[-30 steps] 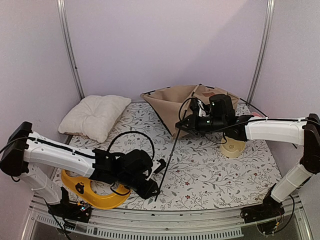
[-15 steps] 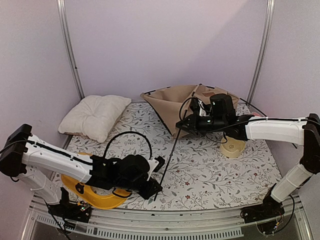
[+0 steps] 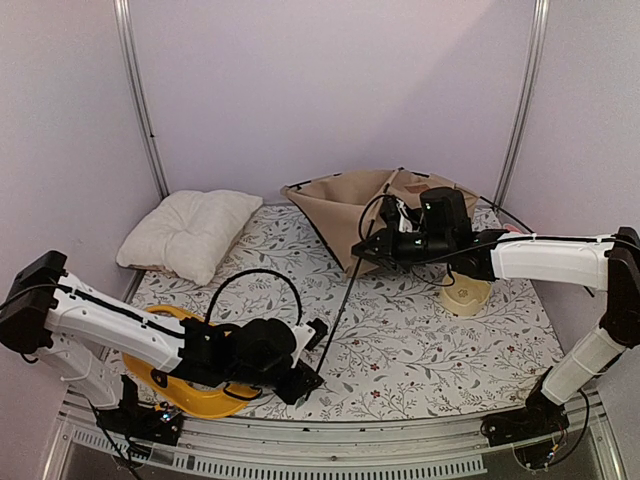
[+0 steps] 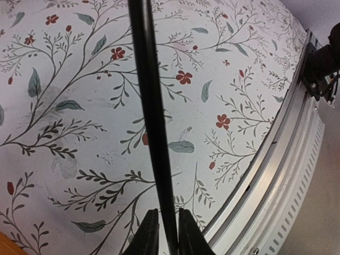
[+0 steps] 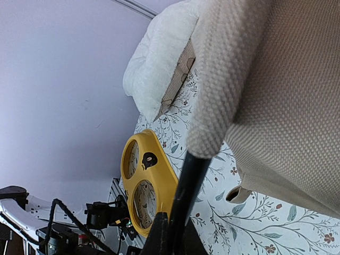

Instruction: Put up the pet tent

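At twelve o'clock the tent [image 3: 345,205] is judged soft and light; its stiff pole [image 3: 337,320], the best hold, is between the left gripper's closing fingers at six o'clock and clamped by the right gripper [image 3: 360,253] beside the canvas.

Not yet gripped at the frame's bottom edge, a thin black pole [image 4: 153,106] rises from the left tool [image 4: 167,220] to the top, leaning slightly left as it goes. The tool's two dark fingers [image 4: 149,234] are closing on either side of it. Beneath lies the counter [image 4: 79,79], white and printed with grey-green leaves and small red flowers. A ribbed metal rail [image 4: 287,159] edges it at right, with a black fitting [image 4: 324,58] at the upper right. An orange sliver [image 4: 4,251] shows at the lower left corner.
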You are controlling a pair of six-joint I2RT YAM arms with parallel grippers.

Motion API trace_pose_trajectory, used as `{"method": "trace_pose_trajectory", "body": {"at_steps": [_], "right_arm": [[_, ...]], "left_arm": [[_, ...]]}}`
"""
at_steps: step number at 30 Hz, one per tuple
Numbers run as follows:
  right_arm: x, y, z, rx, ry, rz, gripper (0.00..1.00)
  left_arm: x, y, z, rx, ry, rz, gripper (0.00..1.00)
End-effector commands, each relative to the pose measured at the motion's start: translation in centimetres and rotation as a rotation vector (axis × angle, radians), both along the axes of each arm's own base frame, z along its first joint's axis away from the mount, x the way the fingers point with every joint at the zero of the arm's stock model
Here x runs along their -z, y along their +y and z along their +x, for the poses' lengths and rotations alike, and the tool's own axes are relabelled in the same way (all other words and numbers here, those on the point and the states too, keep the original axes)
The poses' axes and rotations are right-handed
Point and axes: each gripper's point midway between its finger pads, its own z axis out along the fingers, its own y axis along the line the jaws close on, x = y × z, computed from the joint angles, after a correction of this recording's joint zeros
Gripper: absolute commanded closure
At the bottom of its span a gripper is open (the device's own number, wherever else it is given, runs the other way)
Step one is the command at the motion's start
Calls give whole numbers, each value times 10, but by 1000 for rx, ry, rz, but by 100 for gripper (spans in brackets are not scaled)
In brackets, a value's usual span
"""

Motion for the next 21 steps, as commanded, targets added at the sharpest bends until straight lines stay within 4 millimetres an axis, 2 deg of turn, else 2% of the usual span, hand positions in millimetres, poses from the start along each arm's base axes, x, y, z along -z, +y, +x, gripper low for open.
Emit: {"method": "trace_pose_trajectory", "body": {"at_steps": [1, 4, 7, 9, 12, 16, 19, 21], "right_arm": [[-25, -11, 27, 76, -86, 23, 100], [-24, -12, 27, 77, -83, 21, 100], [-22, -13, 27, 80, -80, 19, 100], [-22, -14, 27, 81, -79, 19, 100], [-23, -14, 26, 79, -84, 18, 100], [-23, -15, 24, 68, -101, 8, 100], [-22, -18, 20, 61, -121, -9, 90], [-23, -21, 19, 62, -136, -18, 77]], "left_arm": [[-5, -4, -9, 11, -22, -35, 85], [-6, -4, -11, 13, -23, -38, 88], [-9, -6, -11, 13, -30, -43, 98], [-11, -6, -10, 10, -40, -43, 100], [-23, -8, -5, -3, -72, -58, 100], [-50, -12, 8, -45, -133, -98, 100], [-68, -18, 12, -48, -162, -129, 100], [-77, -21, 14, -50, -172, -140, 100]]}}
